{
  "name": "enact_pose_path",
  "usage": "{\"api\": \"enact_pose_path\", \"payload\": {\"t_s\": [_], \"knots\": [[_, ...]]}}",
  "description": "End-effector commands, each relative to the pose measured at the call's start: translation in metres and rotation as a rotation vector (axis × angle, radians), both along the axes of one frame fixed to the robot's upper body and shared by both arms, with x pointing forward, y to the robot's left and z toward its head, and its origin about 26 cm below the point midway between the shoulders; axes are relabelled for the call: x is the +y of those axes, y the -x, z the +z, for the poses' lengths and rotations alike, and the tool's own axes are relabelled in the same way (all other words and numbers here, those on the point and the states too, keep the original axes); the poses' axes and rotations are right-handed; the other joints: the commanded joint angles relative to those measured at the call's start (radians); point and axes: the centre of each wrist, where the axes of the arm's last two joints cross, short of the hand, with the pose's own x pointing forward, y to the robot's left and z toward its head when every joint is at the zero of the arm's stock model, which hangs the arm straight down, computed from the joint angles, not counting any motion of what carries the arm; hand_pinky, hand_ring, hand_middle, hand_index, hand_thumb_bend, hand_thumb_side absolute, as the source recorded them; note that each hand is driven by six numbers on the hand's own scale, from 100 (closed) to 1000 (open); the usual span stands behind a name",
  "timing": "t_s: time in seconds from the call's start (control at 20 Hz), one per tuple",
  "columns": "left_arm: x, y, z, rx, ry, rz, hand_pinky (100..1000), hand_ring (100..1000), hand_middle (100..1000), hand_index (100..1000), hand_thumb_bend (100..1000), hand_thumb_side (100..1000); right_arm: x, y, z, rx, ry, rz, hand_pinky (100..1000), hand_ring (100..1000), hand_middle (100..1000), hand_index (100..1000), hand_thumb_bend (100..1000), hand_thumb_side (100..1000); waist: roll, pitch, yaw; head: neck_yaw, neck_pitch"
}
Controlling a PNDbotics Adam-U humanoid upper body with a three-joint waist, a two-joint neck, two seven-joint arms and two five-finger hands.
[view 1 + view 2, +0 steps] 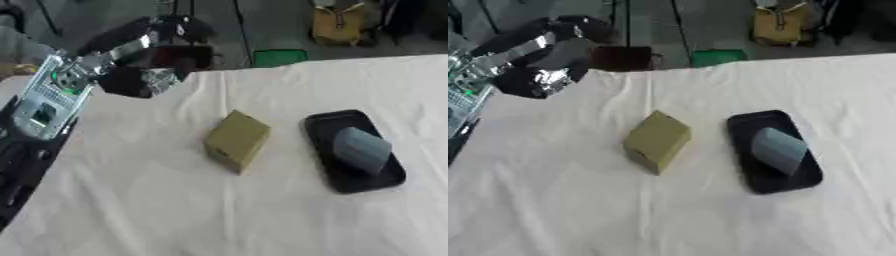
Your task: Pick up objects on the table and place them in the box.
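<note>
Because the left arm (61,95) enters at the far left with its end lost in a dark, shiny mass at the far table edge, the state of the left hand (144,75) cannot be determined: its fingers are not distinguishable. The right hand appears in neither view.

An olive-yellow block (236,141) rests on the white tablecloth (219,215) near the centre, flat on one face. Just right of it, not touching, lies a black tray (328,125), presumably the box, holding a grey-blue object (360,149).

Probable hazards:
- The block may slide away on contact.
- A sideways approach from the left may push the block against the tray and shift it.
- The loose cloth may wrinkle and drag both items.
- The tray is largely occupied; a release over the grey-blue object may let the block tumble out.
</note>
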Motion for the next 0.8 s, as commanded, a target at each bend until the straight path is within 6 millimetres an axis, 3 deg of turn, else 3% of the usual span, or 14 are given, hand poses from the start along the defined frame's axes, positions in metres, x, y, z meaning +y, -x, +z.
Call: {"api": "enact_pose_path", "payload": {"t_s": [0.05,0.1,0.2,0.8], "knots": [[0.0113,0.0061,0.0071,-0.011,0.0,0.006,854,834,846,943,184,857,-0.003,0.0028,0.0106,-0.033,0.034,-0.006,653,529,769,835,100,537,-0.006,-0.02,0.004,-0.001,0.002],[0.0128,0.0066,0.0057,-0.008,0.003,0.005,851,837,850,946,358,861,-0.0031,0.0029,0.0103,-0.033,0.034,-0.007,653,529,769,835,100,538,-0.006,-0.02,0.005,-0.002,0.002],[0.0171,0.0088,0.0053,-0.029,0.001,0.018,851,841,853,948,429,849,-0.0032,0.0032,0.0095,-0.031,0.034,-0.009,653,529,769,835,100,538,-0.008,-0.02,0.012,-0.005,0.001],[0.0205,0.011,-0.0003,-0.081,-0.058,0.064,857,869,886,967,351,785,-0.0036,0.0039,0.0085,-0.03,0.034,-0.008,653,529,768,835,100,536,-0.015,-0.023,0.025,-0.005,0.006]]}}
